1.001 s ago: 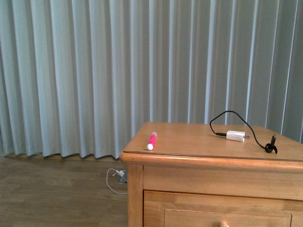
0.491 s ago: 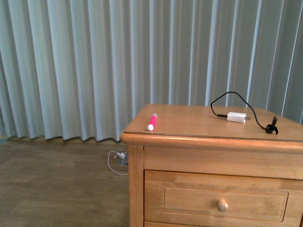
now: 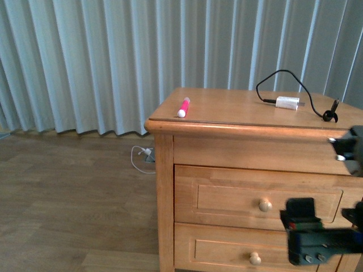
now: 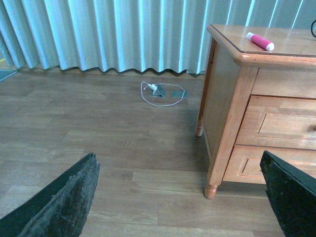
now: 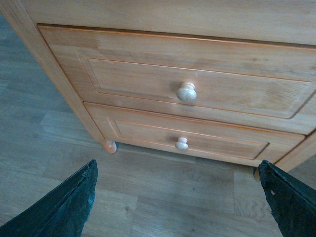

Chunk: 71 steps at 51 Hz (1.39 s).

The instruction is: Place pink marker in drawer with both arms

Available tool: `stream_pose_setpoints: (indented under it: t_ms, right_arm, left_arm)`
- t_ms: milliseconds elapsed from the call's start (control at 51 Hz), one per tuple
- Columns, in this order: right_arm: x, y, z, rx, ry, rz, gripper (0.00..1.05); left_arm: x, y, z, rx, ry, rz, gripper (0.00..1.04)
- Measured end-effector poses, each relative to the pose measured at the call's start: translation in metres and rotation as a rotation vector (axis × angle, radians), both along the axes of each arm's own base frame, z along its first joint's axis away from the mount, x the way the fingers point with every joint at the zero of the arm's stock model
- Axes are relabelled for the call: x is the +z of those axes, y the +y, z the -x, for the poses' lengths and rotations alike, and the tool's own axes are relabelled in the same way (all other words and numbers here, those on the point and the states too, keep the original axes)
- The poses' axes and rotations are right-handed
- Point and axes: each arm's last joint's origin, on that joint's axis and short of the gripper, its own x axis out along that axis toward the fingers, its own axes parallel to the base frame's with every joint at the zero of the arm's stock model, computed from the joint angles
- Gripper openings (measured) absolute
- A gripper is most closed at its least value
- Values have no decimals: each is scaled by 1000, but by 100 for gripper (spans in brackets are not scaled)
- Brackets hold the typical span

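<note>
On the cabinet [image 3: 238, 107], near the left front corner of its top, the marker [image 3: 184, 106] lay flat with its white tip toward the front edge. A charger [image 3: 287, 102] sat well apart on the right side of the top. Its black cable [image 3: 283, 73] looped up behind it and ended close to the right edge.

Pale pleated curtain [image 3: 113, 56] hung across the whole back of the room, down to a wood-plank floor [image 3: 74, 198]. A white cord [image 3: 142, 154] lay on the floor by the curtain's hem, left of the cabinet. Bare floor stretched wide to the left and in front.

Under the rounded front edge of the top, the drawer [image 3: 227, 195] was shut flush, with its knob [image 3: 265, 205] at the centre. The lower drawer [image 3: 221, 249] beneath it was also shut. Black arm [image 3: 309, 232] parts showed low on the right, in front of the drawers.

The left gripper [image 4: 177, 155] was spread wide and empty over the floor, well left of the cabinet. The right gripper [image 5: 177, 163] was also spread and empty, facing the drawer fronts and apart from the knob.
</note>
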Motion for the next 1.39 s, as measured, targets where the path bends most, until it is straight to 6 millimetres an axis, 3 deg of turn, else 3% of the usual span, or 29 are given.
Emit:
stream_pose_setpoints:
  t_ms: [275, 687, 1394]
  right_arm:
    - [-23, 27, -57, -52, 2, 26, 96]
    - [-69, 26, -129, -184, 11, 59, 96]
    - [-86, 30, -148, -216, 3, 63, 96]
  left_arm:
    - [0, 0, 0, 0, 0, 0, 99]
    - [0, 0, 0, 0, 0, 0, 99]
    - [0, 0, 0, 0, 0, 0, 99]
